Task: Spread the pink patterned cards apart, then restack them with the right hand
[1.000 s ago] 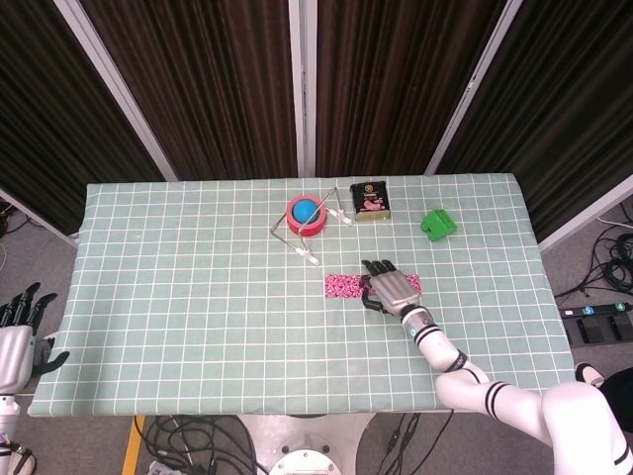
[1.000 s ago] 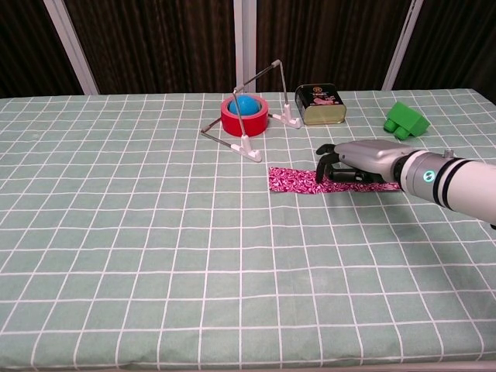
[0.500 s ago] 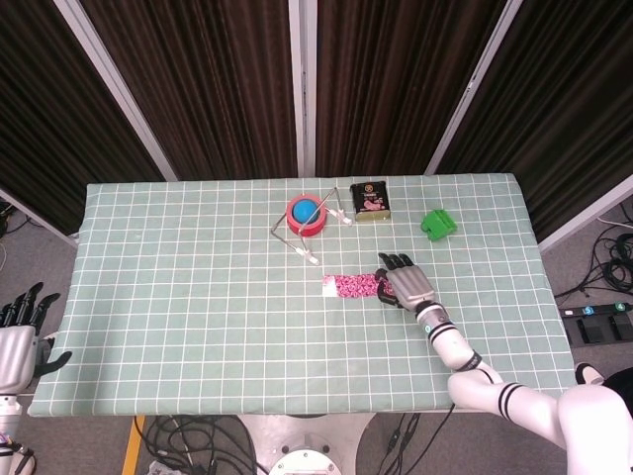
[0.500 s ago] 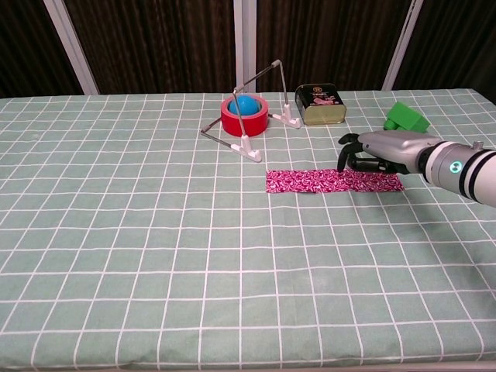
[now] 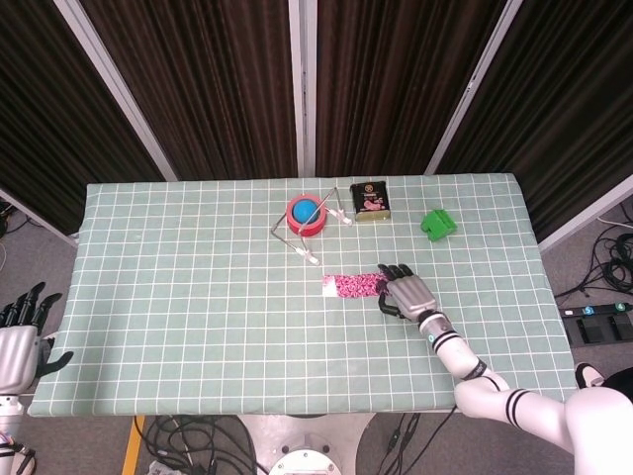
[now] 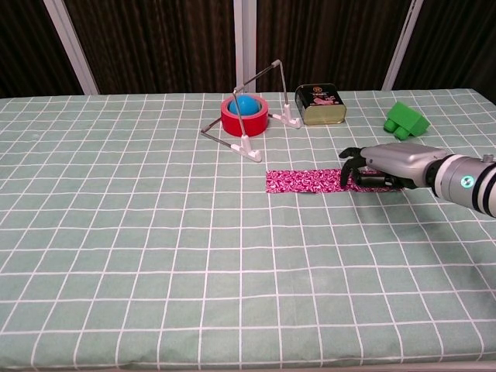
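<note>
The pink patterned cards (image 5: 351, 286) (image 6: 304, 181) lie fanned in a flat row on the green checked cloth, right of the table's centre. My right hand (image 5: 406, 293) (image 6: 381, 166) lies palm down over the right end of the row, fingers apart and bent, tips touching the cards. It holds nothing, and it hides the cards beneath it. The left end of the row is uncovered. My left hand (image 5: 20, 339) hangs beyond the table's left front corner, fingers spread and empty, seen only in the head view.
Behind the cards stand a red tape roll with a blue ball in it (image 5: 308, 214) (image 6: 245, 115), a thin metal frame on white feet (image 5: 311, 240) (image 6: 252, 147), a dark tin (image 5: 370, 199) (image 6: 320, 104) and a green block (image 5: 436, 224) (image 6: 406, 120).
My right hand slid right along the row, rose behind it, then came down onto its right end. The cards stay spread. The left hand has not moved.
</note>
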Motion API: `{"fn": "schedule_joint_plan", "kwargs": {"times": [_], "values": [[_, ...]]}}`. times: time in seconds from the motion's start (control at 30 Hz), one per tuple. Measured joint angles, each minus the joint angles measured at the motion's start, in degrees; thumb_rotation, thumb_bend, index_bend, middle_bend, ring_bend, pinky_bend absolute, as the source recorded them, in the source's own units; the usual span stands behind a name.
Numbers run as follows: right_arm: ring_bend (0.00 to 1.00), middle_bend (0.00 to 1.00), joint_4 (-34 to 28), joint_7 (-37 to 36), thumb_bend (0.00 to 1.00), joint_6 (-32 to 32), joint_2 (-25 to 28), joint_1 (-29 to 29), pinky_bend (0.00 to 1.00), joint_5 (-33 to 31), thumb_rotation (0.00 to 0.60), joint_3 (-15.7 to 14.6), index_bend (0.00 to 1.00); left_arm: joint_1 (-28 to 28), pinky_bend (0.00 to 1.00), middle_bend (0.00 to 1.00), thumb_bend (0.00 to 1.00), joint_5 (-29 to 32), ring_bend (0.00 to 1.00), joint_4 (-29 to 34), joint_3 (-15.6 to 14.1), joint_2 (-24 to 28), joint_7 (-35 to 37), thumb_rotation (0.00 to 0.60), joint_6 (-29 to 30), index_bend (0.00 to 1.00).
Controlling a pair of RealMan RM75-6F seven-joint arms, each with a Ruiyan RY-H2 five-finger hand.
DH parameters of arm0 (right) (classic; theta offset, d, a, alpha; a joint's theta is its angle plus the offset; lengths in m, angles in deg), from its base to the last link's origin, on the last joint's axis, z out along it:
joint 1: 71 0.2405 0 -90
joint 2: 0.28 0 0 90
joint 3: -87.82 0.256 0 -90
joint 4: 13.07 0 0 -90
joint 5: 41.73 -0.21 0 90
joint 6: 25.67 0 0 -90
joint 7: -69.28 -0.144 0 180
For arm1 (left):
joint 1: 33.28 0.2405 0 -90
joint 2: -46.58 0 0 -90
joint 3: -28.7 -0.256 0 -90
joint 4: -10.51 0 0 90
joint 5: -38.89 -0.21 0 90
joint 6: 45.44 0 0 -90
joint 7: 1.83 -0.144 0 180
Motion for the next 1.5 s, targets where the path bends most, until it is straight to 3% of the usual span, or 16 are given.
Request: {"fn": "schedule_joint_plan", "kwargs": {"times": [0.13, 0.27, 0.63, 0.97, 1.2, 1.5], "values": [[0.0, 0.0, -3.8, 0.5, 0.68, 1.7, 2.6, -1.5, 0.0, 0.7, 0.0, -1.1, 0.31, -0.2, 0.19, 0.16, 0.08, -0.1, 0.13, -0.3, 0.0, -0.2, 0.2, 0.6, -0.2, 0.22], [0.0, 0.0, -3.4, 0.4, 0.68, 2.4, 2.8, -1.5, 0.0, 0.0, 0.0, -0.1, 0.3, -0.4, 0.19, 0.16, 0.08, -0.2, 0.13, -0.5, 0.1, -0.3, 0.4, 0.6, -0.4, 0.22], [0.0, 0.0, 8.6, -0.3, 0.68, -3.4, -4.0, 3.9, 0.0, -3.8, 0.0, 4.1, 0.3, 0.2, 0.19, 0.16, 0.08, 0.8, 0.13, -0.6, 0.0, -0.2, 0.5, 0.6, -0.4, 0.22], [0.0, 0.0, 14.4, -1.5, 0.68, -6.7, -7.7, 6.8, 0.0, -3.5, 0.0, 4.8, 0.31, 0.2, 0.19, 0.16, 0.08, 0.9, 0.13, -0.7, 0.0, -0.1, 0.6, 0.6, -0.5, 0.22], [0.0, 0.0, 12.6, -2.2, 0.68, -6.1, -6.8, 5.9, 0.0, -2.2, 0.0, 3.8, 0.3, 0.2, 0.19, 0.16, 0.08, 0.8, 0.13, -0.7, 0.0, -0.2, 0.5, 0.6, -0.4, 0.22], [0.0, 0.0, 5.7, -1.4, 0.68, -3.6, -3.2, 3.6, 0.0, -0.3, 0.0, 1.5, 0.3, -0.1, 0.19, 0.16, 0.08, 0.3, 0.13, -0.7, 0.1, -0.5, 0.5, 0.6, -0.5, 0.22]]}}
